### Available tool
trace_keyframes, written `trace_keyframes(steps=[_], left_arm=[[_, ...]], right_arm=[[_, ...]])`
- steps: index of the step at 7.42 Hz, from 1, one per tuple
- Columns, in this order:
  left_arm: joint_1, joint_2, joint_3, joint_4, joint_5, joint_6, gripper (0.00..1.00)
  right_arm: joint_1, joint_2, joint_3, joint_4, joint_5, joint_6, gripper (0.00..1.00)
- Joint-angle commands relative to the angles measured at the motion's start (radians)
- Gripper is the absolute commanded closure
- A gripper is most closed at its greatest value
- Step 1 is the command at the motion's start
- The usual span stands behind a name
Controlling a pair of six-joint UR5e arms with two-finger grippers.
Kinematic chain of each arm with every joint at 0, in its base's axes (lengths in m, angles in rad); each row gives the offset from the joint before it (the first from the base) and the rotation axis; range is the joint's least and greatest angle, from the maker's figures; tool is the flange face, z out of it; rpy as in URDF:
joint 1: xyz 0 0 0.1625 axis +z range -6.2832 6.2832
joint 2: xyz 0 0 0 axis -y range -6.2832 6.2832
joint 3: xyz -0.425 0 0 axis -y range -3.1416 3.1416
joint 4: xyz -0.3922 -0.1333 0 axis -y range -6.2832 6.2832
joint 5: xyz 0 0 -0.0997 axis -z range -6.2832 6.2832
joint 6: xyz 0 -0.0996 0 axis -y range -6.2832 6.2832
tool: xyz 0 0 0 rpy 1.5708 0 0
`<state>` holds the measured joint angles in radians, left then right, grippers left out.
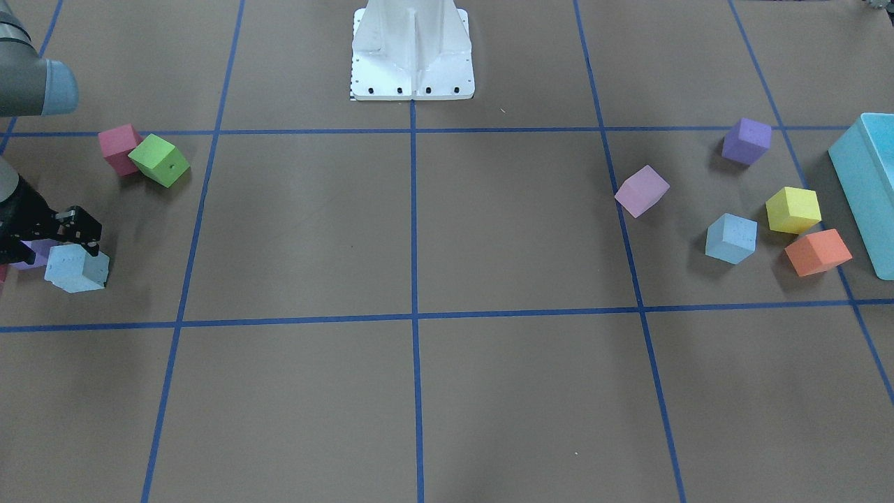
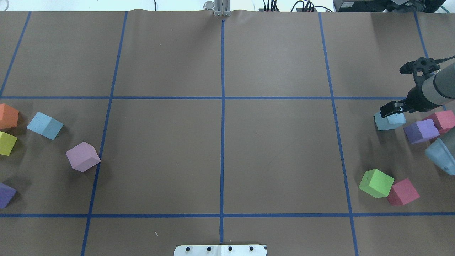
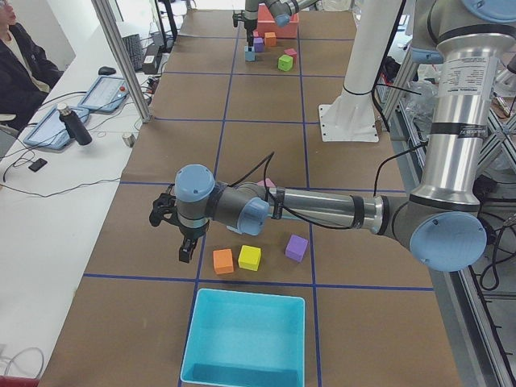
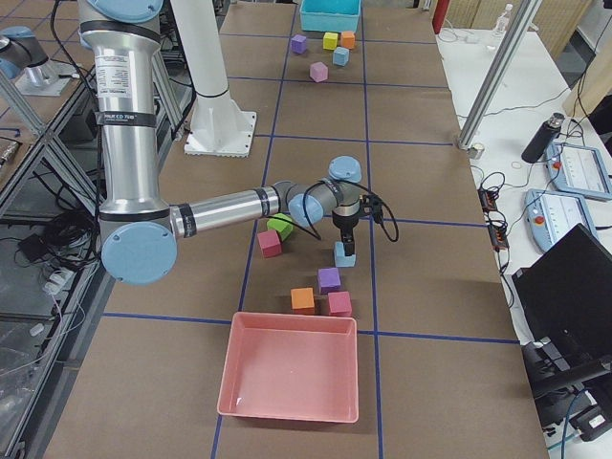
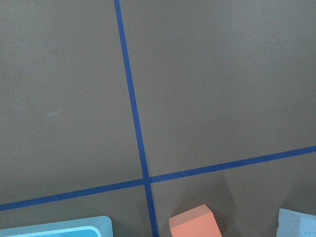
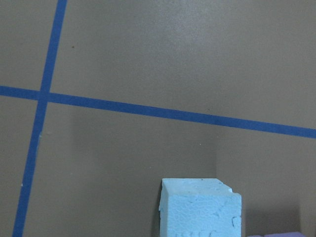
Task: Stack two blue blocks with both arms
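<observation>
One blue block (image 1: 77,269) sits at the table's right end, and it also shows in the overhead view (image 2: 387,121) and low in the right wrist view (image 6: 200,207). My right gripper (image 1: 73,241) reaches down towards it, its jaws open above the block. The block is at table level. The second blue block (image 1: 731,237) lies free at the left end, among other cubes. My left gripper (image 3: 185,251) hangs above the table near the orange cube (image 3: 223,260). It shows only in the exterior left view, so I cannot tell whether it is open or shut.
A purple cube (image 2: 421,130) and a red cube (image 2: 444,120) lie just behind the right-end block, and green (image 2: 376,183) and red (image 2: 402,192) cubes lie nearer the base. Yellow (image 1: 793,209), pink (image 1: 641,191) and purple (image 1: 746,141) cubes surround the free block. A turquoise bin (image 1: 869,181) stands at the left end.
</observation>
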<state>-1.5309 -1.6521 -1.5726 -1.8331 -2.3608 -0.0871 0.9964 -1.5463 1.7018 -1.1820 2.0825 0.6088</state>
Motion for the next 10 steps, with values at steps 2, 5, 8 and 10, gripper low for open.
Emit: trace_keyframes(steps=[2,5,8,10], left_arm=[[-0.002,0.002,-0.004,-0.002,0.000,0.001,0.02],[0.000,0.002,-0.003,-0.002,0.000,0.000,0.02],[0.000,0.008,-0.004,-0.002,0.000,0.000,0.02],[0.000,0.006,-0.006,-0.002,0.000,-0.005,0.02]], right_arm=[[-0.004,-0.001,-0.048,0.068,0.004,-0.004,0.01],[-0.024,0.005,-0.063,0.068,0.002,-0.003,0.06],[-0.038,0.006,-0.064,0.068,0.005,-0.006,0.73],[-0.001,0.003,-0.001,0.053,0.037,-0.007,1.00]])
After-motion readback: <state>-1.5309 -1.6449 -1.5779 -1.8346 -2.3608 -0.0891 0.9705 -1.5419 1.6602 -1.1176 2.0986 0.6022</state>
